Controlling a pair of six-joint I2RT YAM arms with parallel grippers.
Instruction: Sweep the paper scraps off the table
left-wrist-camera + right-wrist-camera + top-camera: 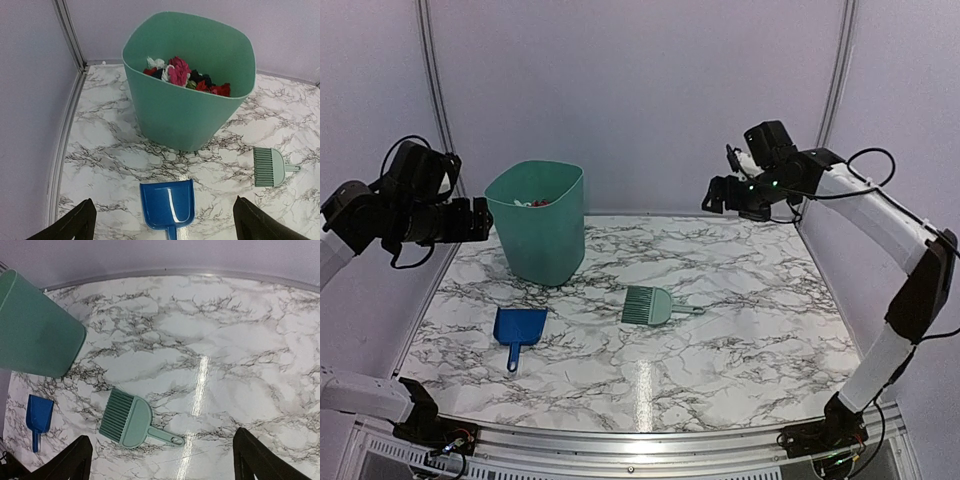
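Left tool [480, 220] hangs high over the table's [750, 330] left edge, fingers spread wide with nothing between them. Its wrist camera looks at a slant into the bin, which reads as a parked pose rather than a reach.

Next right is the green waste bin [535, 225], upright on the far-left part of the table. The paper scraps [185, 77] are inside it in a heap of pink, red, black, white and a bit of green, below the rim. No view shows a loose scrap on the marble, so the sweeping looks done or nearly done. Tiny bits could hide in the dark veins or the glare stripe.

Just in front of the bin, apart from it, the blue dustpan [518, 328] lies flat and empty. Its mouth faces the bin and its handle points to the near edge, probably set down on the left arm's side.

Near the table's middle lies the mint-green hand brush [650, 305], flat, well apart from the dustpan. The bristles face left and the handle points right, toward the right arm, which makes it easy to pick up from that side.

Right tool [720, 195] is far right, high over the back corner. Its fingers are wide apart and hold nothing, and the brush sits far below in its wrist view. Neither tool touches anything.
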